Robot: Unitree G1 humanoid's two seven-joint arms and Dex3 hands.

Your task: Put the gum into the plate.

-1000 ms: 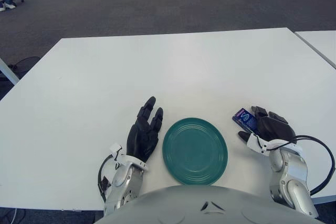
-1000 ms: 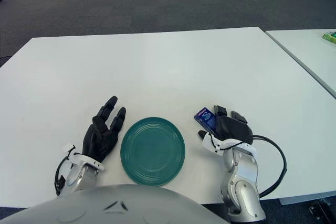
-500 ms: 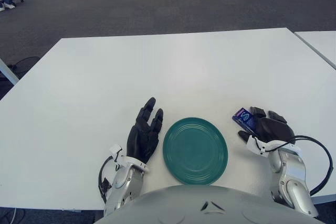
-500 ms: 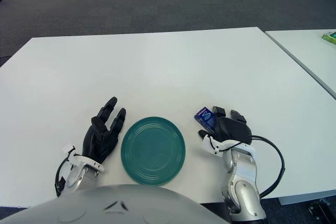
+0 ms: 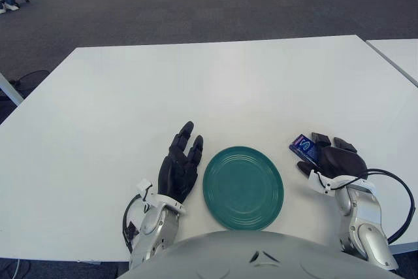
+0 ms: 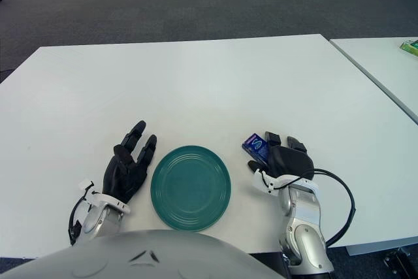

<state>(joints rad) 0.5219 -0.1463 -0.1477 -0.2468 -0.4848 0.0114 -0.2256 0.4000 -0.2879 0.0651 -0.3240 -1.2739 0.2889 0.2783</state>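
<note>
The left hand [image 5: 177,168] lies flat on the white table [image 5: 196,89] at 9 o'clock of the green plate [image 5: 243,187], fingers extended and holding nothing. At 3 o'clock of the plate, the blue gum pack [image 5: 304,149] rests on the table, the right hand [image 5: 334,159] against it, fingers curled around its far side.

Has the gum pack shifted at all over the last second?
No. The gum sits at the same spot right of the plate, under the right hand fingertips.
</note>
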